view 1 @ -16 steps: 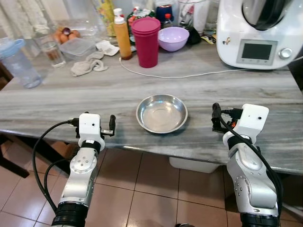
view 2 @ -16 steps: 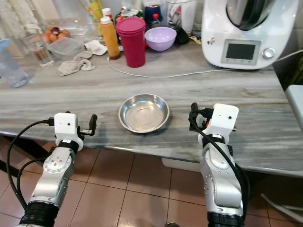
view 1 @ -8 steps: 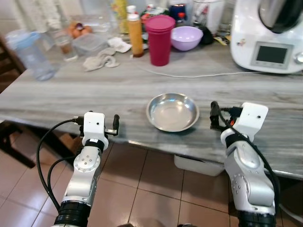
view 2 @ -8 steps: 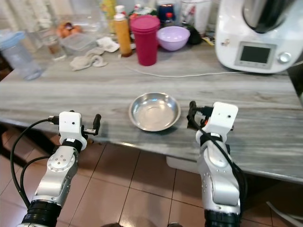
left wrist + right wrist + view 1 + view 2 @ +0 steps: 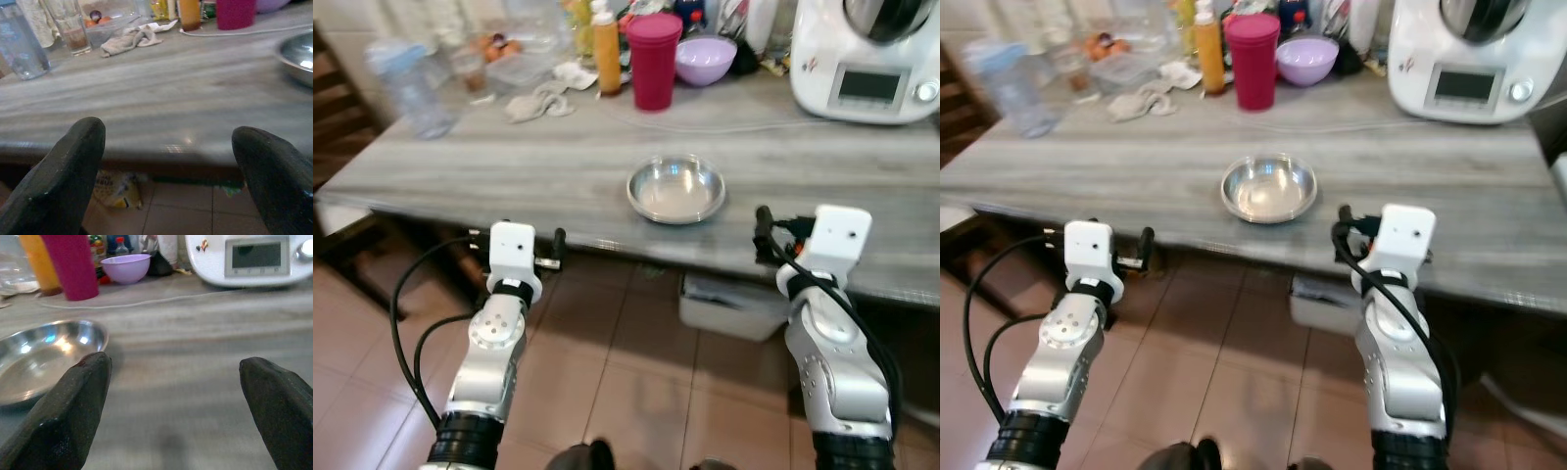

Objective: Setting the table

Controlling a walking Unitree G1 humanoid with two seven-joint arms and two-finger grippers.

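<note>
Steel bowl [image 5: 675,190] sits on the grey wood-grain surface [image 5: 509,166], near its front edge, empty, upright. Left gripper [image 5: 168,186] is spread wide w/ nothing between its fingers, held at the front edge of the surface, off to the bowl's left; bowl rim just visible in the left wrist view. Right gripper [image 5: 181,416] is also spread wide, empty, low over the surface front edge just right of the bowl; left finger [image 5: 73,411] close to the bowl rim but not touching.

Back of surface: magenta tumbler [image 5: 654,60], orange bottle [image 5: 606,53] just left of it, lilac bowl [image 5: 705,60] to its right. White kitchen machine [image 5: 867,54] at back right, its white cable [image 5: 744,122] running across the surface behind the steel bowl. Crumpled cloth [image 5: 538,102] and clear water jug [image 5: 406,88] toward back left. Tiled floor [image 5: 636,382] below.
</note>
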